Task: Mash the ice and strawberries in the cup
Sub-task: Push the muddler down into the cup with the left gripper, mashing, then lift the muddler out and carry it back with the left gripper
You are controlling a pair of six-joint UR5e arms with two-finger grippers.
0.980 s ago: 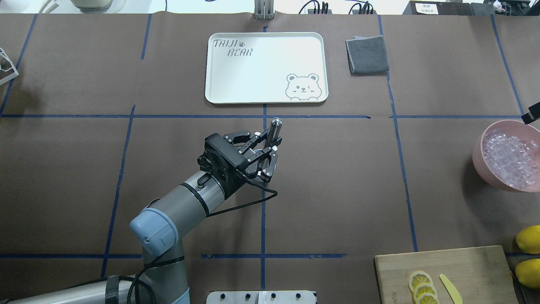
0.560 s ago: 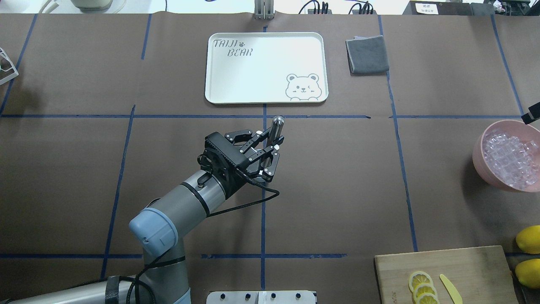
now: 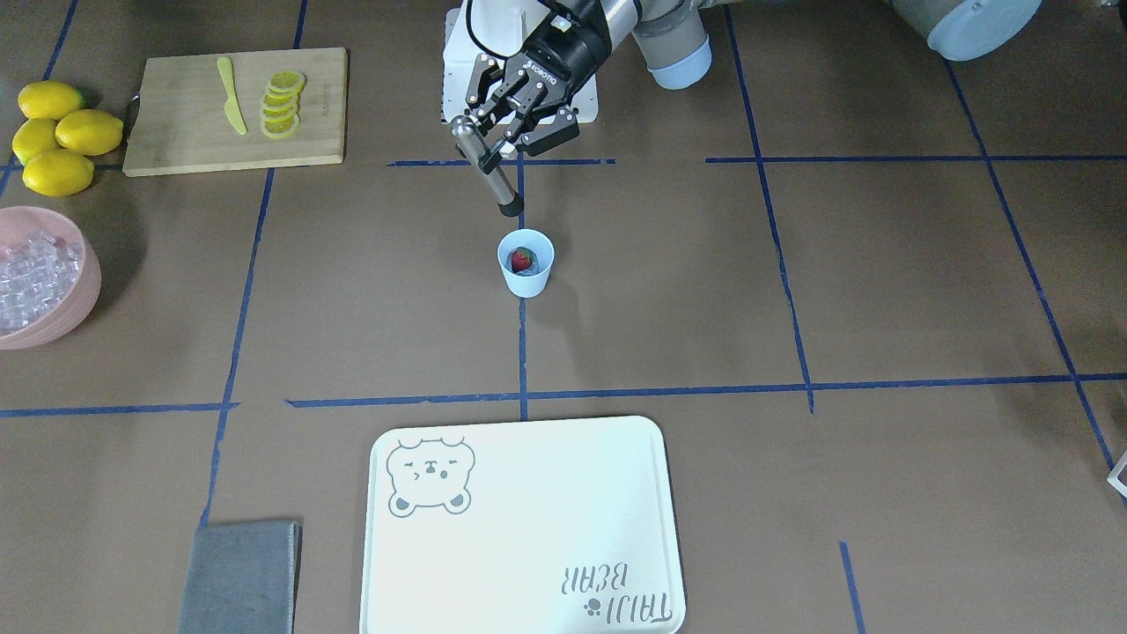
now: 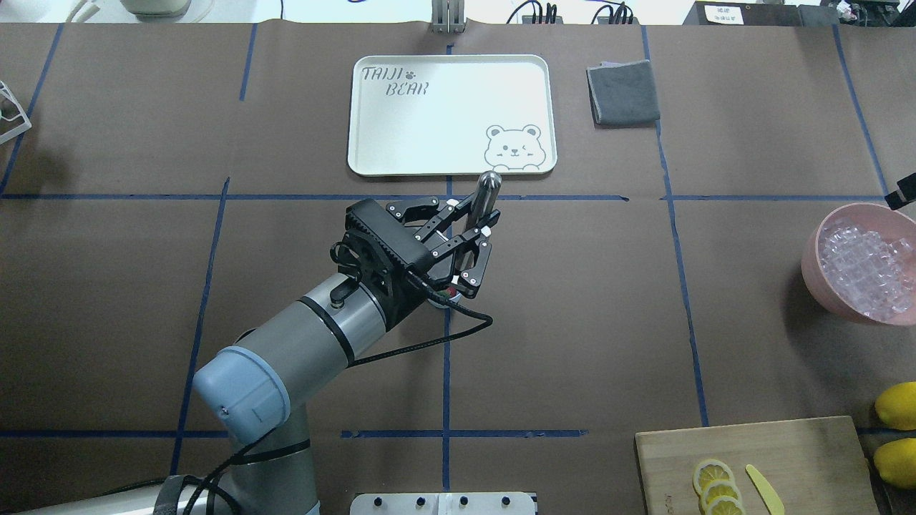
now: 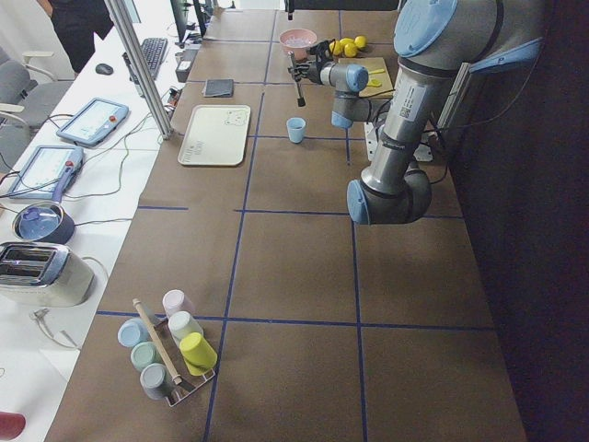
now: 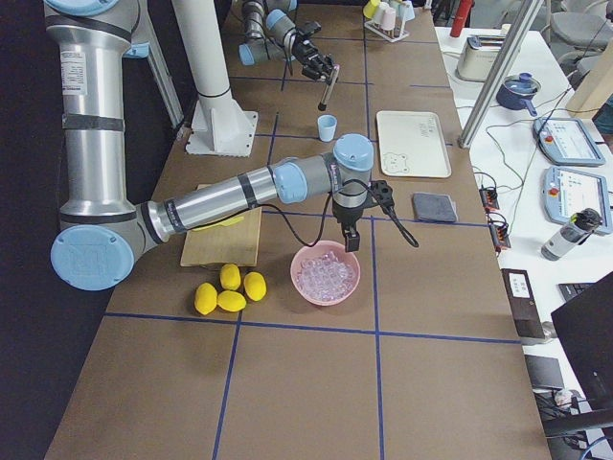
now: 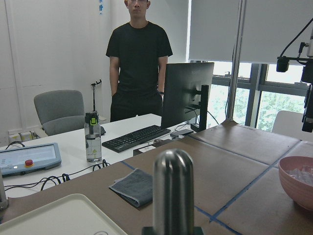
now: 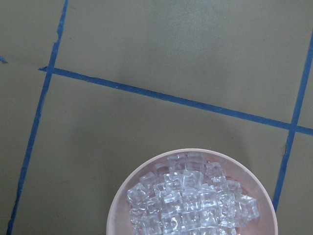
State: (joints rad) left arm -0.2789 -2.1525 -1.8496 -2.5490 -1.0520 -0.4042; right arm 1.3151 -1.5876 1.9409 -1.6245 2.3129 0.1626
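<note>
Near TAIJI BEAR tray (image 4: 379, 143), L gripper (image 3: 489, 145) clamps pestle (image 3: 495, 179) above cup (image 3: 526, 280); R gripper (image 6: 348, 240) unclear

The small, pale-blue, tapered plastic cup (image 3: 526, 280) stood upright near the middle of the brown table (image 3: 704, 291). One small red strawberry (image 3: 522, 259) with a green top lay inside it. The clear, glassy ice cubes (image 8: 188, 200) were heaped in a large pink bowl (image 3: 79, 299), well apart from the cup.
</note>
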